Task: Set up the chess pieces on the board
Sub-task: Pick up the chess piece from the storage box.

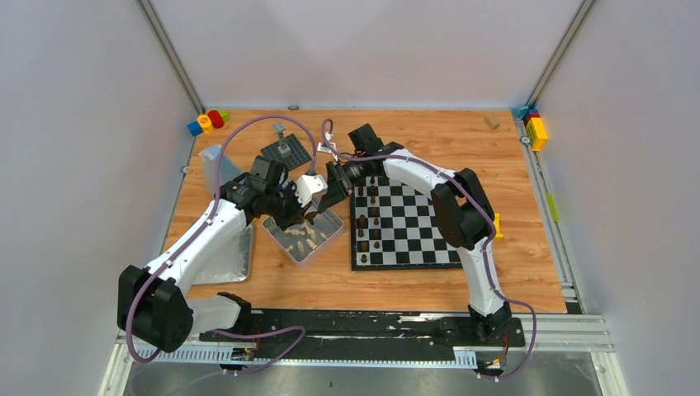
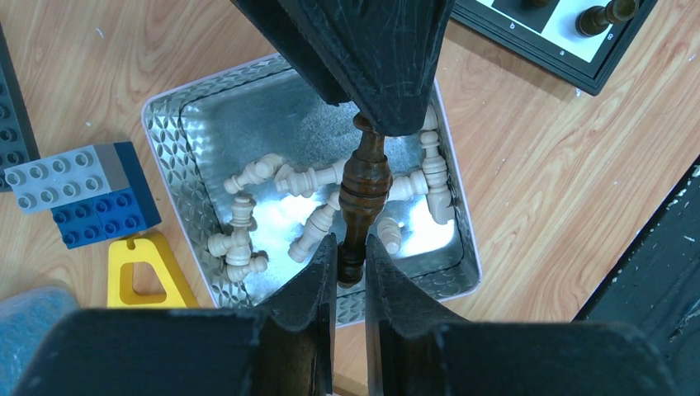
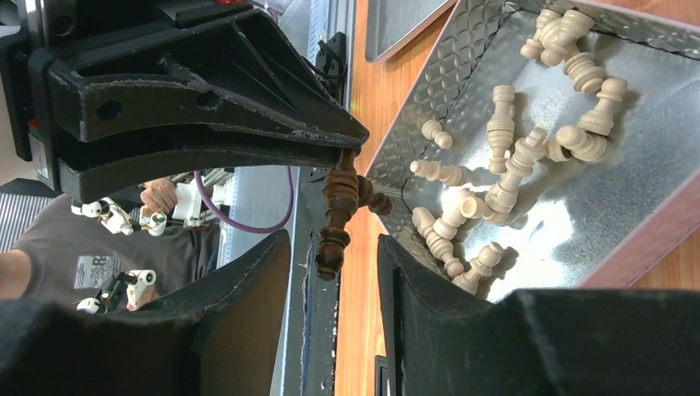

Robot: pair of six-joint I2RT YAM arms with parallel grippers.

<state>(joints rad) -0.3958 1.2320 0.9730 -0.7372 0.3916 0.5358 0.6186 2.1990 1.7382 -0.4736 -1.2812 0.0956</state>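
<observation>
Three walls [image 1: 363, 49], board [image 1: 413, 231] on tabletop [image 1: 528, 264] — perhaps laminate

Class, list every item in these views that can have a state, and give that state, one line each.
Tin: lidless, cream pieces lying inside.
Dark piece: held in the air above the tin.
Left tool: shut on one end of the dark piece.
Right tool: open, fingers either side of its other end, gaps showing.
Board: partly set, dark pieces standing along one side.
</observation>
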